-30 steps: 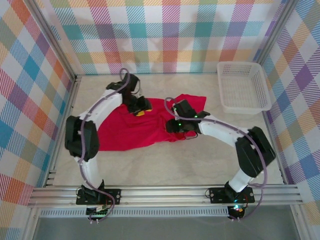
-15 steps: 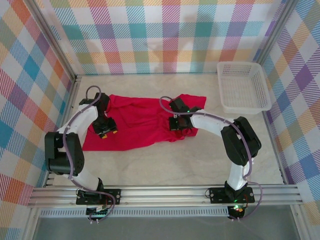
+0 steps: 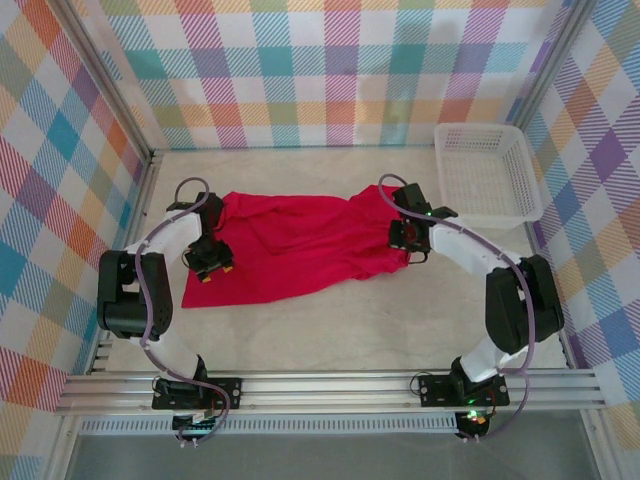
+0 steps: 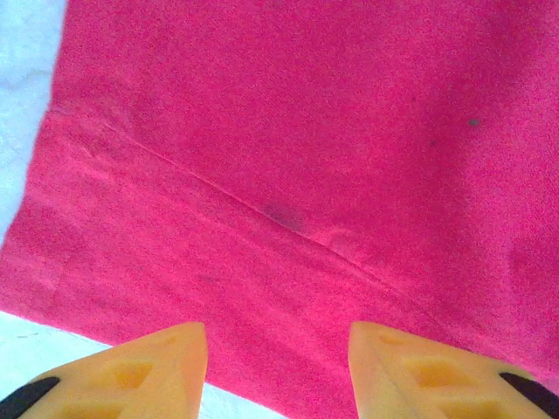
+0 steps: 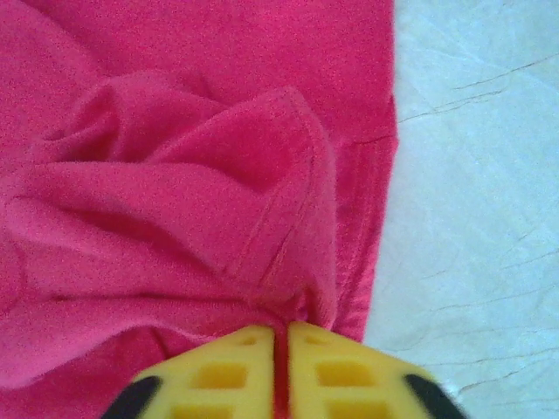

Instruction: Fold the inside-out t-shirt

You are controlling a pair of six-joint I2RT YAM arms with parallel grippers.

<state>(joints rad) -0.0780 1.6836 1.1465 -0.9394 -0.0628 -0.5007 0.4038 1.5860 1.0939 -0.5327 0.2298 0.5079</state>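
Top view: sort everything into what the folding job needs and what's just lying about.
For the job:
- t-shirt
- left gripper, open over the t-shirt
- right gripper, shut on a fold of the t-shirt

Lying about:
- basket, far right corner, apart from the t-shirt

A white plastic mesh basket (image 3: 486, 176) stands upright on the pale marbled table (image 3: 330, 330), with the checked back wall (image 3: 340, 70) just behind the basket and a metal rail (image 3: 330, 388) well apart from the basket, at the table's near edge.
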